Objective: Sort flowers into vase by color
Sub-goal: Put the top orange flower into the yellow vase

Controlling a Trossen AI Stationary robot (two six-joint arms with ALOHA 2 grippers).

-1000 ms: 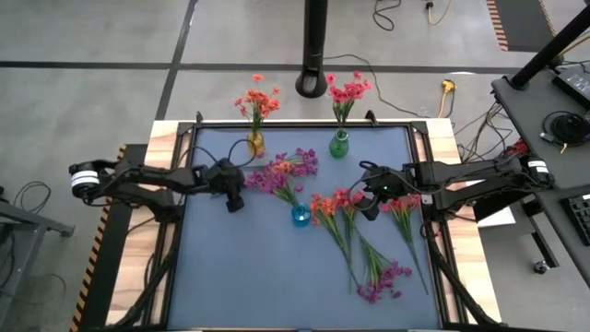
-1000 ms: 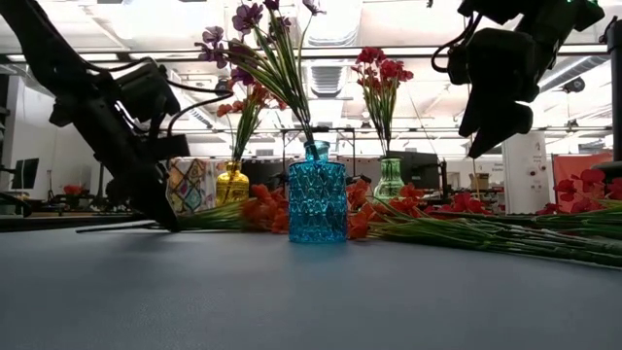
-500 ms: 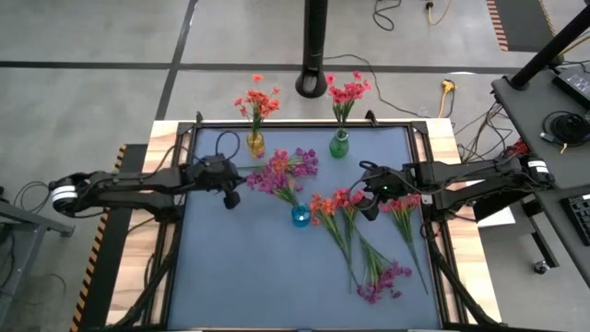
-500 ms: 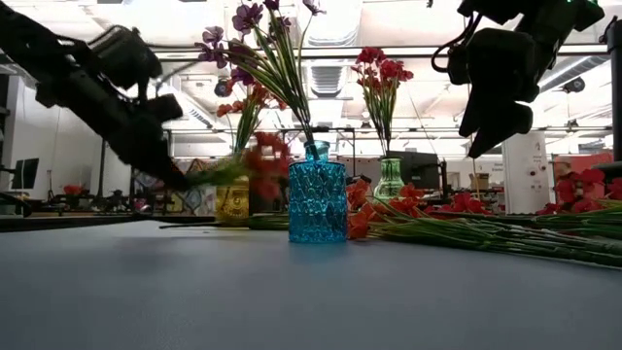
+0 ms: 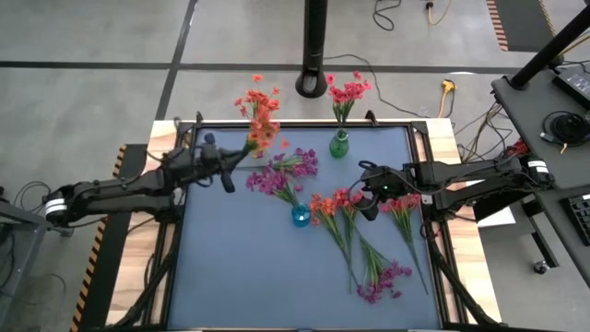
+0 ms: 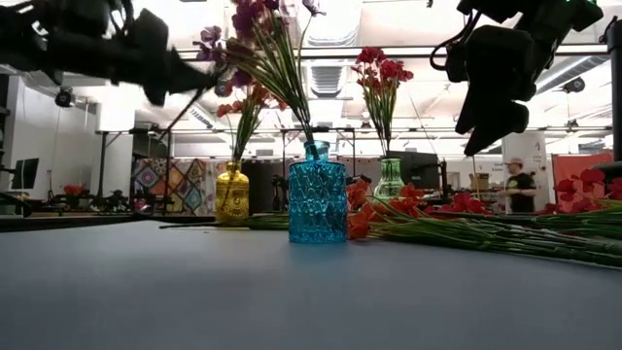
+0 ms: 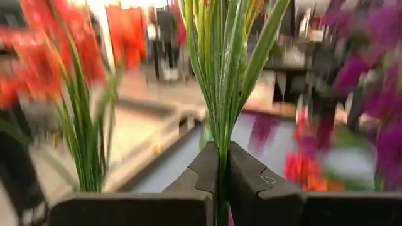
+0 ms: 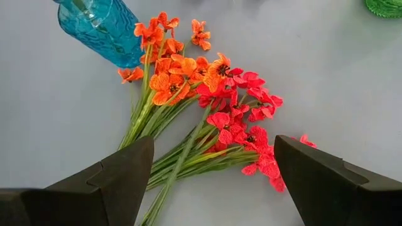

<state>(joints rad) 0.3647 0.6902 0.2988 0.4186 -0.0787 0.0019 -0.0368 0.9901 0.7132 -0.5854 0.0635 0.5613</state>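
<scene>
Now left claw [image 5: 225, 167] grips orange flowers [image 5: 263, 127] near the table's far edge [image 5: 295, 126].

The near half of the table [image 5: 240, 286] from 6 to 9 o'clock is bare and open to a reach. At centre the blue vase [image 5: 300, 215] with purple stems blocks the way. Loose flowers [image 5: 359, 244] crowd 3 to 5 o'clock. The yellow vase [image 6: 231, 194] and green vase [image 5: 339, 144] guard 12 o'clock.
</scene>
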